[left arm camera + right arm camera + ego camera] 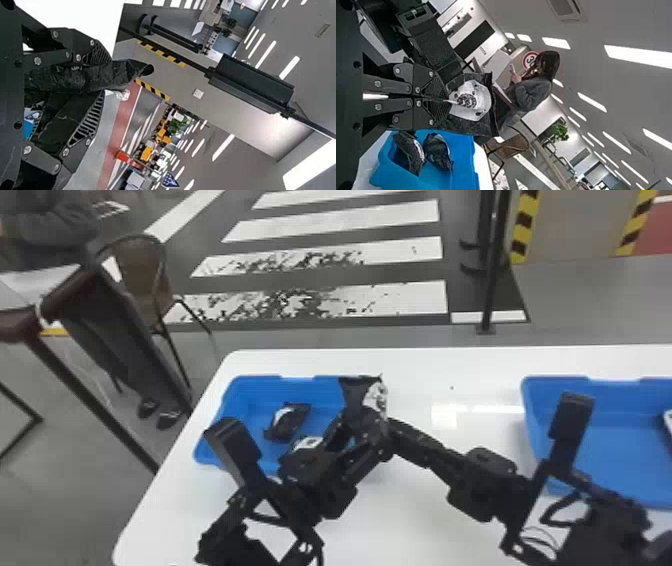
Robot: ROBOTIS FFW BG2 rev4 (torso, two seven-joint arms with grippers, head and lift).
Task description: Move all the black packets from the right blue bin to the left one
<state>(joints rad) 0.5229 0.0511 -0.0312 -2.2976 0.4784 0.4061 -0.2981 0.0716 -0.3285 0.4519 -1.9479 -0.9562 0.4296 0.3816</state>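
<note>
Head view: taking straight ahead as twelve o'clock, we have one black packet (359, 391) raised near twelve, beside the inner end of the left blue bin (250, 392) at eleven. Our right tool (446, 98) is closed, its fingers almost together, with a pinch on that packet's edge; we judge that this leaves most of the packet free for the other arm. Our left tool (107, 75) meets it from the near side, dark wrapping lying across it, but we cannot tell whether it grips. With the bins set well apart, we read this as a pass from right arm to left, held high to clear the rim. Letting go on the right too soon could drop the packet.

Inside the left bin we see two more packets (290, 421) (306, 444). The right blue bin (620, 440) sits at two o'clock, and at its far right we catch a pale-patched thing (669, 421), too cut off to name.

We work on a glossy white bench (450, 365) with rounded corners. Beyond it we see worn white floor stripes (410, 297) at twelve, a dark post (491, 265) at one and a brown chair (142, 272) at eleven.
</note>
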